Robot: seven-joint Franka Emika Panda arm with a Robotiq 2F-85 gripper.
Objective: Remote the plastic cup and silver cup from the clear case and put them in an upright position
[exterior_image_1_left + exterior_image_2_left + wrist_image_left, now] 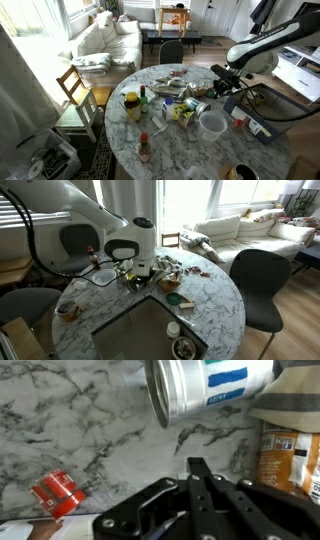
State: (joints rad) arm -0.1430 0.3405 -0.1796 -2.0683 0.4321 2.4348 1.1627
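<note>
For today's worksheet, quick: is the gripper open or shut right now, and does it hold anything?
Gripper: shut, holding nothing that the wrist view shows.

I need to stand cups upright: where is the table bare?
Bare marble between the clear case and the small red bottle; more beside the grey tray, toward the dark chair. Crowded mid-table round the bottles and packets.

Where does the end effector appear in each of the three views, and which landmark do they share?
In an exterior view: end effector right of centre, over the table's cluttered right side.
In an exterior view: end effector left of centre, low over the clutter.
Wrist view: end effector bottom centre, shut, pointing up the picture.
Shared landmark: the marble tabletop.
</note>
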